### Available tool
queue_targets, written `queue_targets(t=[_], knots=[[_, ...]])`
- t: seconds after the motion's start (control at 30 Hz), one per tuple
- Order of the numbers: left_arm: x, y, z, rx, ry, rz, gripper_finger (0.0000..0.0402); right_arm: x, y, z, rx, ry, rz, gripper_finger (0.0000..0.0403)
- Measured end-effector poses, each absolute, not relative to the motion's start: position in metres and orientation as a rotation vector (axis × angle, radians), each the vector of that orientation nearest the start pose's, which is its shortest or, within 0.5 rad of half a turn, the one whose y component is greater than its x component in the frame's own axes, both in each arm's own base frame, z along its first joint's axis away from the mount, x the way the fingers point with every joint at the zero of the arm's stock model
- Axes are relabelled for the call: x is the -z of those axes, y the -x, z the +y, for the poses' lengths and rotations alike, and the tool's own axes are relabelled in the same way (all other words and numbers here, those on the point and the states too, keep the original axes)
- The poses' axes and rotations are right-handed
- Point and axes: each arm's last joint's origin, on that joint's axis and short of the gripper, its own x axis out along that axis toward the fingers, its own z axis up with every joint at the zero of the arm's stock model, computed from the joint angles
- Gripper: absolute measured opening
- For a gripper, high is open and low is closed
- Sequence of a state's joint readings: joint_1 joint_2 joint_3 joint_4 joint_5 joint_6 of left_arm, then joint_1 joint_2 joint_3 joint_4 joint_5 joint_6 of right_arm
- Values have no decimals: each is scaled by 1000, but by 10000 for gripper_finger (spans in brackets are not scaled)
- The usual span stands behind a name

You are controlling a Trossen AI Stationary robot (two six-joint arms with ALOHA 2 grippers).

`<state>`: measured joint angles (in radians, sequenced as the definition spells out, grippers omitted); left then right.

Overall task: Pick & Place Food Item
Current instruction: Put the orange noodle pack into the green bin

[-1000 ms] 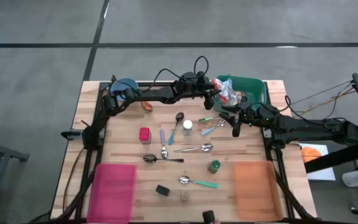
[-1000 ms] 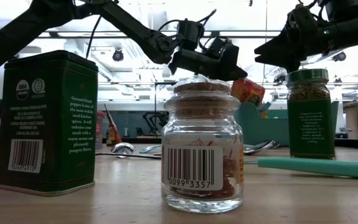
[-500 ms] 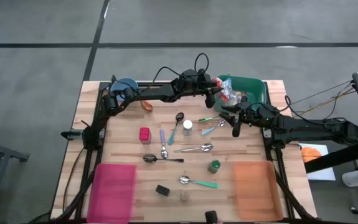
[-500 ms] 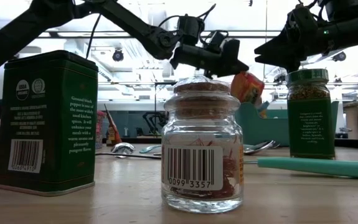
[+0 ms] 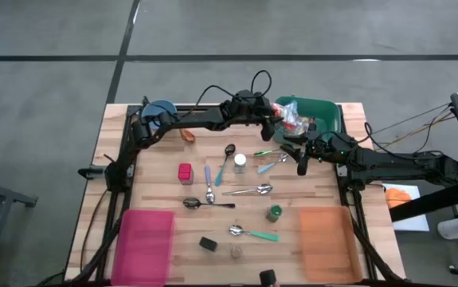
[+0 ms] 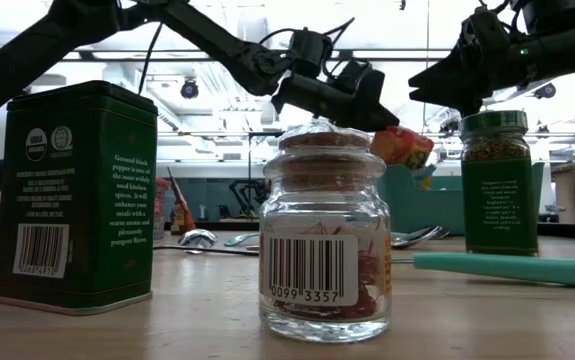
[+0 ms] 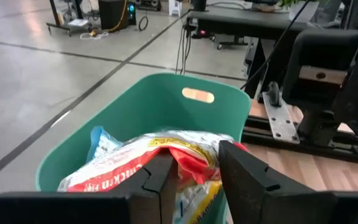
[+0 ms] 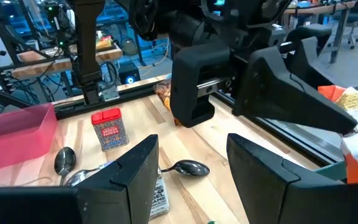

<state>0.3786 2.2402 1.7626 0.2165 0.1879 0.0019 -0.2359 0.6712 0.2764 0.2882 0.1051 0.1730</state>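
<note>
Judging by its crinkled foil and loose shape, we take the snack bag [image 7: 160,158] to be light, soft and rather slippery, so it will fold and slide instead of holding its form. It hangs at the open top of the green bin [image 7: 166,106], pinched by the left gripper [image 7: 188,171], whose fingers are closed on an upper fold of the wrapper. That crumpled top is the sensible place to hold it: a fold gives the fingers something to bite, while the puffed middle would only squash and slip, and whatever is inside may crush. In the high view the bag [image 5: 292,121] sits at the near-left edge of the bin [image 5: 324,112], at the table's far side. We see the right gripper [image 8: 191,165] waiting just beside the bin, above the wooden table [image 5: 308,187], its fingers apart and holding nothing. Spoons [image 5: 248,190] and small jars [image 5: 274,213] lie scattered nearer the middle, well apart from the bag.
</note>
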Motion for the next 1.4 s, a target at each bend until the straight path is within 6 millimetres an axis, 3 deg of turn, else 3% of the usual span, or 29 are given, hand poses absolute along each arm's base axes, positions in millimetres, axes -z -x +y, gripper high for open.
queue_targets(t=[0.37, 0.57, 0.97, 1.4], knots=[[-222, -486, 188, -190, 84, 289, 232, -219, -153, -40, 349, -179, 77, 187], [-222, -486, 188, -189, 84, 288, 269, -219, -153, -40, 349, -180, 77, 187], [-222, -487, 183, -133, 93, 290, 276, -219, -153, -40, 349, -178, 77, 187], [-207, -484, 176, -130, 182, 440, 276, -219, -153, -40, 350, -178, 77, 187]])
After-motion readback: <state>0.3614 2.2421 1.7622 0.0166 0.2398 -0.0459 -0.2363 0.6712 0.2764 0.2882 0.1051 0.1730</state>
